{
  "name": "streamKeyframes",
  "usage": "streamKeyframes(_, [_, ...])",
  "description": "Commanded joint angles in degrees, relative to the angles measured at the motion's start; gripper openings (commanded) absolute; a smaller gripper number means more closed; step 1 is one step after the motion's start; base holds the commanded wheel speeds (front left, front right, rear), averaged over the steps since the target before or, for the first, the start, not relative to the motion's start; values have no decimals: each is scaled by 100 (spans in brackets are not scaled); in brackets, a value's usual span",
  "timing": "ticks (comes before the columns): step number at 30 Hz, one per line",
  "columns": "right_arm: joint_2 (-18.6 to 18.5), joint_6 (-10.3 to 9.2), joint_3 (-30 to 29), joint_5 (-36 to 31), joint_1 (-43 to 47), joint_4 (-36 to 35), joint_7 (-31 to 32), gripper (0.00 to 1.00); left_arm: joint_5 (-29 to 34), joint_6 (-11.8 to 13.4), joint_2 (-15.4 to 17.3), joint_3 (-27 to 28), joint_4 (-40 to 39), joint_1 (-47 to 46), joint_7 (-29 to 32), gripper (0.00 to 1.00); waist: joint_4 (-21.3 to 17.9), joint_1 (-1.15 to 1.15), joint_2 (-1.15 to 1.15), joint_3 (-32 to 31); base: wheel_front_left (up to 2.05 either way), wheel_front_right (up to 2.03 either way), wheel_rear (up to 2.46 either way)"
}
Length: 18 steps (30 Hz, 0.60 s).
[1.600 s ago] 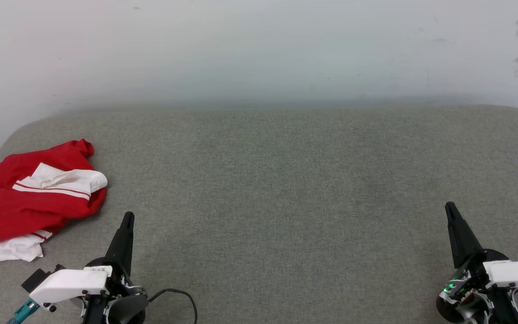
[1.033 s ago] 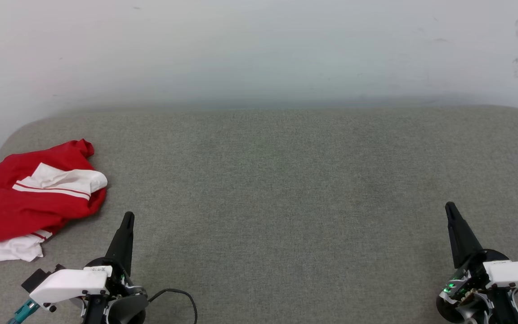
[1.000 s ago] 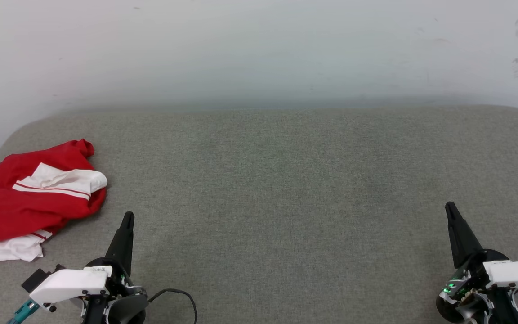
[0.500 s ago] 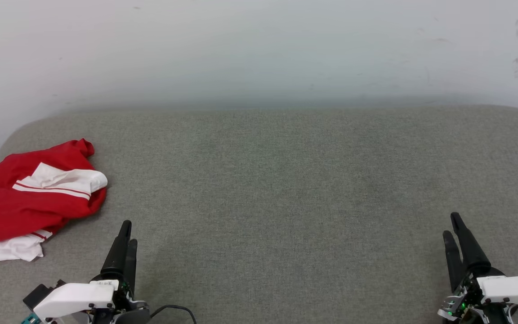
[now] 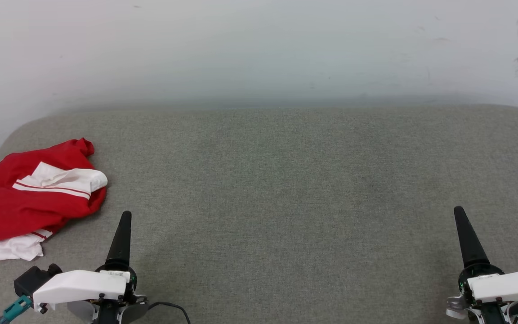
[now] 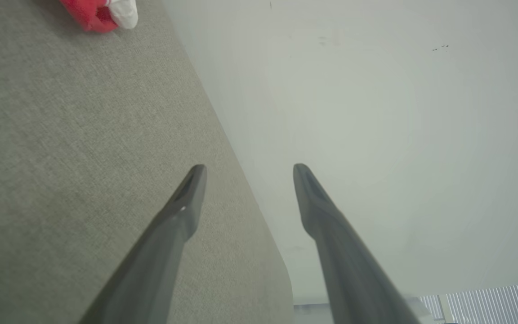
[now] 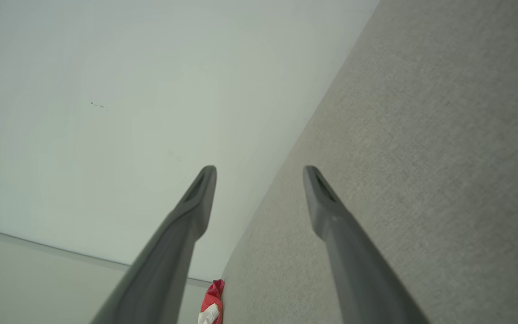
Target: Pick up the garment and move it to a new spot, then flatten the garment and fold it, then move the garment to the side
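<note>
Head view: garment (image 5: pixel 34 202) bunched at left edge of grey surface (image 5: pixel 277 189).

Surface: I see the padded surface (image 5: pixel 277 180) stretching before me from left to right.
Wall: the wall (image 5: pixel 259 49) stands behind the far edge of the surface.
Garment: the garment (image 5: pixel 38 198) lies on the surface at my far left, by its left edge.
Left gripper: my left gripper (image 5: pixel 125 217) is at the near left, to the right of the garment and nearer to me, not touching it.
Right gripper: my right gripper (image 5: pixel 459 211) is at the near right, well apart from the garment.
</note>
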Motion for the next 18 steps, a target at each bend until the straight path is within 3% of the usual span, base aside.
streamKeyframes(1, [-9, 0, 2, -329, -25, -183, -62, 100, 274, 69, 11, -38, -158, -68, -66, 100, 1, 0, 0, 2, 0, 0, 0])
streamKeyframes(18, [-4, 0, 213, -2631, 167, -612, -422, 100, 2384, 548, 15, -417, -448, 52, -430, 100, 23, 0, 0, 8, 0, 0, 0])
